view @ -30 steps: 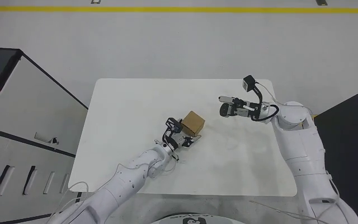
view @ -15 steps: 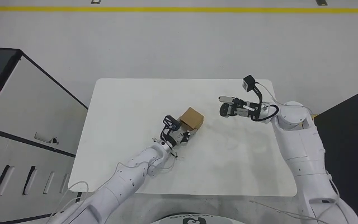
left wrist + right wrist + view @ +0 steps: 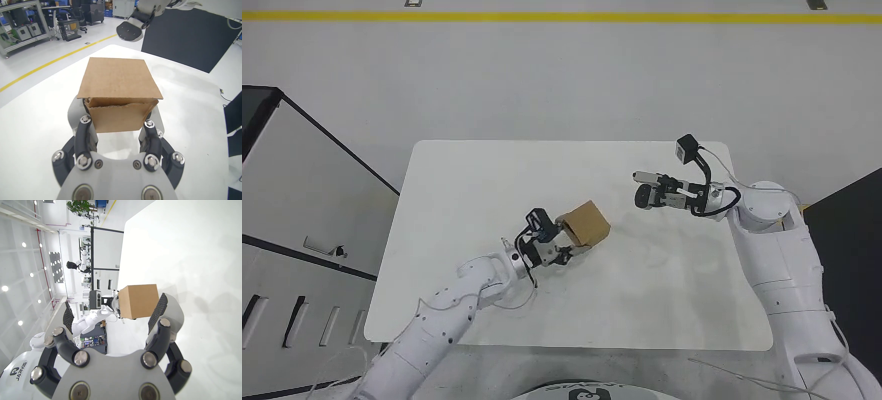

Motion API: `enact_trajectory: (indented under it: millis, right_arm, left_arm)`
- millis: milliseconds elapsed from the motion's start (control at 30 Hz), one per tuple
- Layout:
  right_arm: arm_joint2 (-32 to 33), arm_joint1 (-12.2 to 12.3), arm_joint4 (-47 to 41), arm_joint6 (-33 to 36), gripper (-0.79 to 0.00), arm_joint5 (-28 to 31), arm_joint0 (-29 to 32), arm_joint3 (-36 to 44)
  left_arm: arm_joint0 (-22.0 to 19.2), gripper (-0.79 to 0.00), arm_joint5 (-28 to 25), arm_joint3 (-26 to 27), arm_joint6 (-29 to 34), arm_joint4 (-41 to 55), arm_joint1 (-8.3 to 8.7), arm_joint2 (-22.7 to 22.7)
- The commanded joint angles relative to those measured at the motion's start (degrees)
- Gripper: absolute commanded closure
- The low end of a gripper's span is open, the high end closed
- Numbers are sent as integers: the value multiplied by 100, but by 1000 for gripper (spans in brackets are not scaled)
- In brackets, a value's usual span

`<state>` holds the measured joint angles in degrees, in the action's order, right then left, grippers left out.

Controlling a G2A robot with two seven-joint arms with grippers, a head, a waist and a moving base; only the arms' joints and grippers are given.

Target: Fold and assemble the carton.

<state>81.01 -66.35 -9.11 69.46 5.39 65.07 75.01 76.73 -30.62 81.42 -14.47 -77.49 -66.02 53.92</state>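
We see the carton (image 3: pixel 583 223) gripped by its near end between the fingers of our left gripper (image 3: pixel 554 247), top flap folded flat, over the white worktop (image 3: pixel 462 190). Our right gripper (image 3: pixel 644 191) hangs well apart beyond the carton's far side, spread wide and empty.
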Motion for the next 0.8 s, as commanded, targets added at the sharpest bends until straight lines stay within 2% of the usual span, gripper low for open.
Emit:
enact_trajectory:
  millis: [0,67,367,433,567,767]
  right_arm:
    - [0,0,0,0,-785,0,0,0]
    - [0,0,0,0,-785,0,0,0]
    - [0,0,0,0,-785,0,0,0]
    - [0,0,0,0,-785,0,0,0]
    - [0,0,0,0,-785,0,0,0]
    - [0,0,0,0,-785,0,0,0]
  left_arm:
    - [249,0,-437,477,239,-48,121,283]
    - [401,0,-674,795,461,-80,193,452]
    - [401,0,-674,795,461,-80,193,452]
    - [394,0,-522,887,488,-169,191,462]
    - [383,0,-810,1520,451,-594,278,688]
    - [730,0,-1342,2691,473,-500,453,1413]
